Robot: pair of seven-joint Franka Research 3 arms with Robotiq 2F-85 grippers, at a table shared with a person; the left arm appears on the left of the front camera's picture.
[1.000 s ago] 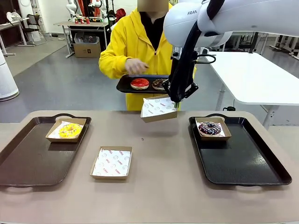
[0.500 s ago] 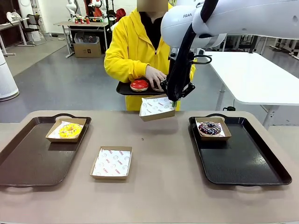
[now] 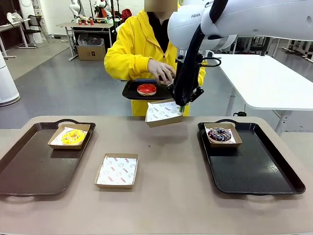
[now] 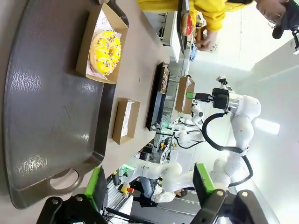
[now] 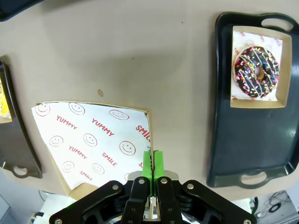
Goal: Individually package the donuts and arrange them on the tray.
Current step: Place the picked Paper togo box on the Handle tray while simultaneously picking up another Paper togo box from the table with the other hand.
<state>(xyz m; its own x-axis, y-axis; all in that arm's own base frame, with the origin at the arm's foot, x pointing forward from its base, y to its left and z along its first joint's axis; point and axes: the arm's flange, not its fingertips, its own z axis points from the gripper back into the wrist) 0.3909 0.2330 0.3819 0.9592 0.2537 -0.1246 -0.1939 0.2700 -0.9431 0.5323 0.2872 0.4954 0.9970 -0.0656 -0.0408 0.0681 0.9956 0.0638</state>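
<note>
My right gripper [image 3: 182,104] is shut on the edge of an empty paper-lined box [image 3: 164,112] and holds it in the air over the table's far edge. In the right wrist view, the right gripper [image 5: 152,161] pinches that box [image 5: 88,140] at its rim. Just behind it, a person holds a small black tray [image 3: 131,90] carrying a red donut [image 3: 146,89], with a hand [image 3: 161,72] over the tray's right end. A yellow donut [image 3: 73,136] sits boxed on the left tray [image 3: 29,166]. A sprinkled donut [image 3: 219,134] sits boxed on the right tray [image 3: 254,171]. My left gripper [image 4: 149,186] is open above the left tray's near end.
Another empty lined box [image 3: 117,170] lies on the table between the two trays. Most of both trays is bare. A white table [image 3: 264,78] stands behind at the right.
The right arm has carried the box slightly left. The person's hand went down to the small tray's right end, then rose, and the tray came up a little.
</note>
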